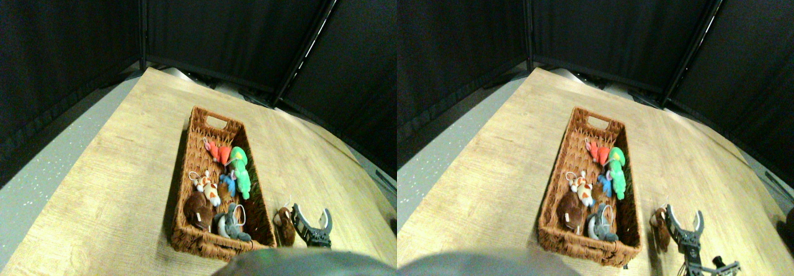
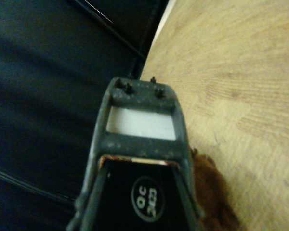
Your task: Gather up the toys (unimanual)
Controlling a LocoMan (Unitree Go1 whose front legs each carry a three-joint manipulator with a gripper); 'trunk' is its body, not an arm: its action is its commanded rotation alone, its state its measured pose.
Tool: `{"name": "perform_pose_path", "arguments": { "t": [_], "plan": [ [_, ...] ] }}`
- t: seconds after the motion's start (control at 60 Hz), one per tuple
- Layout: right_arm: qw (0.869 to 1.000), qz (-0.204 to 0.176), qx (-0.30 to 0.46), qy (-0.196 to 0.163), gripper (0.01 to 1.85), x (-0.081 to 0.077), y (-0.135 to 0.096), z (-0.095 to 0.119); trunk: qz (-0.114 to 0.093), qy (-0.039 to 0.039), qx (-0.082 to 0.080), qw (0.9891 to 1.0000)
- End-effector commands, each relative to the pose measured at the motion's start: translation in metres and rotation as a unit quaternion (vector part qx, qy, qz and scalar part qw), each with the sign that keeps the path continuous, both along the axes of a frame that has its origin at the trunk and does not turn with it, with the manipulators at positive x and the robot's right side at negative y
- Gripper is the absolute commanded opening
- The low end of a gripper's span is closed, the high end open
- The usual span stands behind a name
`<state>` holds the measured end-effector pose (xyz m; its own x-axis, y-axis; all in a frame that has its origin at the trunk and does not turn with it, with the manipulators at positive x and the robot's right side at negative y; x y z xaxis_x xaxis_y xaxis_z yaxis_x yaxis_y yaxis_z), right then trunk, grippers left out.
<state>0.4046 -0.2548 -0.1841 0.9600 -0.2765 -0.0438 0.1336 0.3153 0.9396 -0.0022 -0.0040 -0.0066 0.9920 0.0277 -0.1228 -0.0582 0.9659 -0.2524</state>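
Partly hidden, small brown plush toy lies beside long woven wicker basket; right gripper jaws spread apart, just beside it.

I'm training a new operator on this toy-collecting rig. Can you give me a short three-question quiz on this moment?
1. True or false: every toy already lies inside the wicker basket.
2. Which toy lies nearest the basket's handle end? A red B grey C brown
3. Is the right pincer open or shut?

Key
1. False: a brown toy lies on the table beside the basket.
2. A, the red toy.
3. Open, right next to the brown toy.
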Motion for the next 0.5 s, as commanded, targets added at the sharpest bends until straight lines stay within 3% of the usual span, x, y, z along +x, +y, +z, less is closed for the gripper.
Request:
{"name": "perform_pose_path", "arguments": {
  "t": [0.017,0.5],
  "plan": [
    [1.000,0.007,0.019,0.020,0.68,-0.001,-0.001,-0.007,0.009,0.0070,-0.015,0.9998],
    [0.997,0.029,0.033,0.071,0.81,0.010,-0.003,-0.031,0.015,0.0076,-0.023,0.9996]
  ]
}}
